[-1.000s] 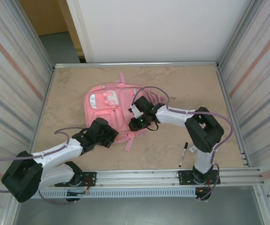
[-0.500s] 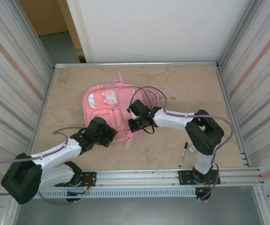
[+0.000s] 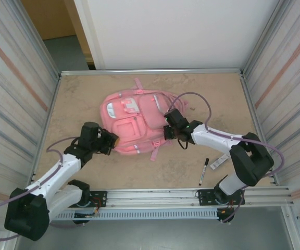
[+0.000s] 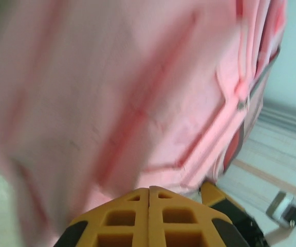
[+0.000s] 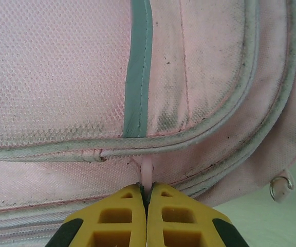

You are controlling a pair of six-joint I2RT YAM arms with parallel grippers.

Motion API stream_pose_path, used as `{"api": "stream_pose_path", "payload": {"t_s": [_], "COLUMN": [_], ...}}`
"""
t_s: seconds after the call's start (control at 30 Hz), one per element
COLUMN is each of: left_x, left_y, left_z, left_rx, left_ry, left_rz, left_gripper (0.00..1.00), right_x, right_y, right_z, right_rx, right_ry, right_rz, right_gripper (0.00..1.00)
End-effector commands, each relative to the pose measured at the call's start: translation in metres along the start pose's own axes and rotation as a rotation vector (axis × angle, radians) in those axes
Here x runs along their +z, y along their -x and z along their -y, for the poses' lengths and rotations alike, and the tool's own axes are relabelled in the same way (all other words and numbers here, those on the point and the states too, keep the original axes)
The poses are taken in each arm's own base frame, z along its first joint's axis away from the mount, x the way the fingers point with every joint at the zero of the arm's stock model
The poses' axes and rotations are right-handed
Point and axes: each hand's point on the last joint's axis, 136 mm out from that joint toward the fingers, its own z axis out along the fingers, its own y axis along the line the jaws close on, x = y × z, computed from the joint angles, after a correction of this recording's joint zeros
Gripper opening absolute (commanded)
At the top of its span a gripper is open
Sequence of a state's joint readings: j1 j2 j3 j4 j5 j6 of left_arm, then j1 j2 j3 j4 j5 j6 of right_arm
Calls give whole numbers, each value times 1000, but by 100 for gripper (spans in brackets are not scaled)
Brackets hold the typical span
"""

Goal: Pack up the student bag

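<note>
In 1 second the right gripper (image 5: 147, 194) has pinched shut on the student bag's (image 3: 134, 122) zip pull (image 5: 146, 174), and the left gripper (image 3: 110, 140), closed on nothing visible, has moved beside the bag, so unzipping likely follows.

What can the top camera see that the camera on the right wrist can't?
The top camera gives the big picture: the whole student bag lying on the table, the left gripper at its left edge, and a marker lying near the right arm's base. The right wrist camera gives the close-up: yellow fingers pinched shut on a small pink tab just below the grey piping, plus a metal ring at the side. Both share the pink bag fabric and the right gripper at the bag's right side.
</note>
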State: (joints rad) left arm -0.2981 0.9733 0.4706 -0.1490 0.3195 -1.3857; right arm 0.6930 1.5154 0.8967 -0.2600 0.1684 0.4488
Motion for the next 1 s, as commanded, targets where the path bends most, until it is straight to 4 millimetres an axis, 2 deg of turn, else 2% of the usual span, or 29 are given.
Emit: {"api": "stream_pose_path", "payload": {"t_s": [0.0, 0.07, 0.1, 0.17, 0.2, 0.3, 0.4, 0.43, 0.47, 0.6, 0.7, 0.77, 0.87, 0.97], "left_x": [-1, 2, 2, -2, -9, -36, -52, -54, -54, -43, -22, -7, 1, 5], "left_y": [8, 6, 2, -5, -5, -7, -20, -25, -31, -59, -76, -86, -88, -76], "left_z": [-10, -3, 5, 20, 25, 44, 55, 57, 58, 63, 61, 57, 50, 44], "left_rx": [50, 82, 108, 180, 237, 444, 513, 525, 549, 689, 728, 659, 531, 475], "left_ry": [48, 35, 18, -18, -6, 49, 94, 101, 112, 149, 137, 114, 132, 161], "left_rz": [-39, -73, -104, -122, -83, 24, 35, 35, 43, 40, -22, -88, -90, -10], "left_gripper": [0, 0, 7, 45, 54, 70, 79, 96, 99, 99, 99, 99, 99, 95], "right_x": [-27, -40, -48, -62, -69, -85, -96, -98, -99, -101, -105, -103, -96, -92], "right_y": [12, 17, 19, 24, 27, 36, 46, 47, 49, 48, 49, 49, 47, 42], "right_z": [3, -17, -29, -49, -57, -76, -82, -82, -84, -92, -95, -93, -88, -99], "right_rx": [-37, -34, -41, -80, -106, -124, -86, -77, -73, -64, -45, -36, 9, 29], "right_ry": [24, 123, 158, 183, 177, 184, 194, 190, 201, 226, 251, 247, 236, 284], "right_rz": [71, 105, 117, 138, 155, 201, 199, 199, 200, 151, 151, 165, 122, 112], "right_gripper": [0, 0, 0, 0, 0, 0, 0, 0, 0, 0, 0, 0, 0, 0]}}
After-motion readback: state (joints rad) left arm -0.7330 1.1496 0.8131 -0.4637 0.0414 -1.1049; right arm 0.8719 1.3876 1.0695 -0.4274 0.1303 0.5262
